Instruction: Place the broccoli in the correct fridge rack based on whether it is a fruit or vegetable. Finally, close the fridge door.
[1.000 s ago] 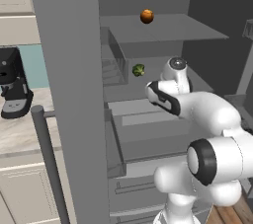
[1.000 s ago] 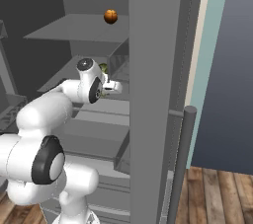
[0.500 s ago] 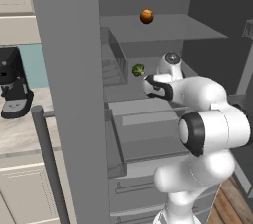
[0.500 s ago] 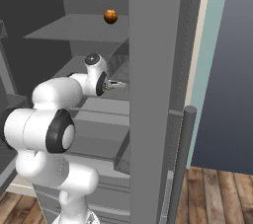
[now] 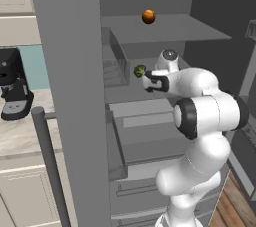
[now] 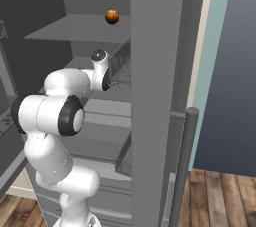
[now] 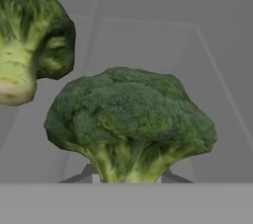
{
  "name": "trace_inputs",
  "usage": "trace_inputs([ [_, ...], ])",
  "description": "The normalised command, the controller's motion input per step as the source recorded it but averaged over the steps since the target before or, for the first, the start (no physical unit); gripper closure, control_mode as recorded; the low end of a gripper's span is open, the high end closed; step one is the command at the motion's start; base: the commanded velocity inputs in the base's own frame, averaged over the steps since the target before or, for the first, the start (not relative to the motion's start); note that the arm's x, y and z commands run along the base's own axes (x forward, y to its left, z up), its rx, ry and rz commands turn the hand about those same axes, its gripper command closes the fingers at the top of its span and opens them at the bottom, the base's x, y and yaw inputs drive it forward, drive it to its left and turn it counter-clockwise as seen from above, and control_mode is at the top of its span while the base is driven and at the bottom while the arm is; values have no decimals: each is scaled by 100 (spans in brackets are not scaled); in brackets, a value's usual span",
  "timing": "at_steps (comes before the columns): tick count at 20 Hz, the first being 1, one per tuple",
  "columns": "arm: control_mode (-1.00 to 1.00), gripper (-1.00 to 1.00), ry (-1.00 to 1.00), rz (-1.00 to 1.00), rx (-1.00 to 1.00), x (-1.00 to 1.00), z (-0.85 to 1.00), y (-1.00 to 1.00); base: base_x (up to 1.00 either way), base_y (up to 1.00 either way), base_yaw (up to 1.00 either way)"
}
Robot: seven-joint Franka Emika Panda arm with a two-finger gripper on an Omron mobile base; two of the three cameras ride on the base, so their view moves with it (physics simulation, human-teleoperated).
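Observation:
In the hand view my gripper (image 7: 129,177) is shut on the stem of the broccoli (image 7: 131,119), a dark green floret. It hangs over the pale grey fridge rack (image 7: 148,45). A second floret (image 7: 29,35) sits up and to the left of it. In the left base view the gripper (image 5: 146,77) reaches into the open fridge over the middle rack (image 5: 122,93), with a green floret (image 5: 139,71) at its tip. That is the second floret, not the one in my grip. In the right base view the gripper (image 6: 116,84) sits just behind the door's edge.
A small orange fruit (image 5: 148,16) lies on the upper shelf (image 5: 175,27). A grey drawer (image 5: 145,121) juts out below the rack. The open fridge door (image 5: 70,96) with its bar handle (image 5: 47,161) stands to the left. A black coffee machine (image 5: 12,91) sits on the counter.
The arm has stretched deeper into the fridge. The gripper has carried the broccoli up beside the floret on the middle rack. The jaws stay shut.

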Motion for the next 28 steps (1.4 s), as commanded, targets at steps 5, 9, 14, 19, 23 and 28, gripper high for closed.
trace_inputs([
  [5,-100,-100,-6,0,0,32,-33,-1,0,0,0],
  [9,-100,-100,-7,0,0,9,-22,-4,0,0,0],
  [14,-100,-100,-18,1,0,-59,-6,0,0,0,0],
  [19,-100,-100,-14,0,0,-100,11,0,0,0,0],
  [23,-100,-100,-6,0,0,-100,55,0,0,0,0],
  [28,-100,-100,0,-2,0,-100,71,0,0,0,0],
])
